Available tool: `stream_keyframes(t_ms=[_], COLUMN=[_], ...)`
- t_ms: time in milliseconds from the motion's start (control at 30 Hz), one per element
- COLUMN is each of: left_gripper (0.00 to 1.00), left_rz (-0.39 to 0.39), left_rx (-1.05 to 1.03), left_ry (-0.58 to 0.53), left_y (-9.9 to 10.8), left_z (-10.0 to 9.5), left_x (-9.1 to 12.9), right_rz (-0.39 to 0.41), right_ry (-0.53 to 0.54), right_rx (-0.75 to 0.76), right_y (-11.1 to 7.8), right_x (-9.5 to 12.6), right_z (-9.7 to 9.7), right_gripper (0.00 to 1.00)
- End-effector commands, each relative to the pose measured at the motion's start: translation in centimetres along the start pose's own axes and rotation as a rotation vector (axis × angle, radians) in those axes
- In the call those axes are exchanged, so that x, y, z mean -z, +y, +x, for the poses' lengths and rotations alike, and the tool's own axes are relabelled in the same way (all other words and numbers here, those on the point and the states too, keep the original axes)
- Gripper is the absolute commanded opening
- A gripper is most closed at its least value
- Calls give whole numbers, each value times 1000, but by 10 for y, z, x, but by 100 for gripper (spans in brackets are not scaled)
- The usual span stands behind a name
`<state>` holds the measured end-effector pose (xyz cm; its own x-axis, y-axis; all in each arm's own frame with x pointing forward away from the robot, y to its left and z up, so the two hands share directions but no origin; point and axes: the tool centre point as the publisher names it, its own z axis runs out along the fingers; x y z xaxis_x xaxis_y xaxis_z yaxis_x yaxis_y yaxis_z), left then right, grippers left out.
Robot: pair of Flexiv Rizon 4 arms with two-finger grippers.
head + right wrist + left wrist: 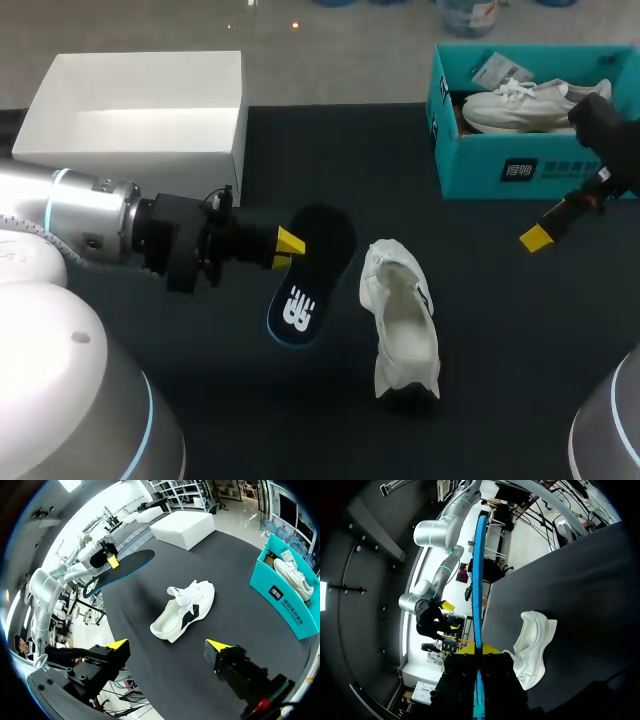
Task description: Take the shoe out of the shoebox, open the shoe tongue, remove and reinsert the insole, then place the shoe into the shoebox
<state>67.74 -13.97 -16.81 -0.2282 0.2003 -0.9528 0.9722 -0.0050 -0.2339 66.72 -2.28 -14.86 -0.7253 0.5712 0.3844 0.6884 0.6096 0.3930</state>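
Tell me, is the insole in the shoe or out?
Out. The left gripper is shut on the insole, which hangs above the table beside the shoe, apart from it.

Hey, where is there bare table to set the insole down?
Bare table lies between the white box and the teal shoebox, behind the loose shoe. More lies right of that shoe, toward the open right hand. It is crowded left of the shoe, where the left hand holds the insole.
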Motion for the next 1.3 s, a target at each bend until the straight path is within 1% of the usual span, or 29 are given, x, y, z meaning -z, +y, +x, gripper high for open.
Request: stream_keyframes(t_ms=[33,667,767,833,867,1000,1167,1300], left_gripper=[0,0,0,0,0,0,0,0], left_rz=[2,2,35,63,79,136,159,194], left_rx=[-1,-1,43,73,78,98,154,206], left_ry=[1,1,24,56,50,88,139,154], left_y=[1,1,-9,-20,-25,-42,-55,-63], left_z=[0,0,8,13,16,29,46,61], left_x=[-1,-1,-3,-6,-7,-20,-34,-42], right_rz=[2,2,2,2,2,2,2,2], right_ry=[0,0,0,0,0,0,0,0], right_rx=[-1,-1,-1,-1,-1,-1,-1,-1], right_y=[0,0,0,0,0,0,0,0], right_x=[-1,-1,-1,-1,-1,-1,-1,-1], right_z=[-1,-1,-1,-1,-1,-1,-1,-1], right_gripper=[100,100,100,100,100,100,100,100])
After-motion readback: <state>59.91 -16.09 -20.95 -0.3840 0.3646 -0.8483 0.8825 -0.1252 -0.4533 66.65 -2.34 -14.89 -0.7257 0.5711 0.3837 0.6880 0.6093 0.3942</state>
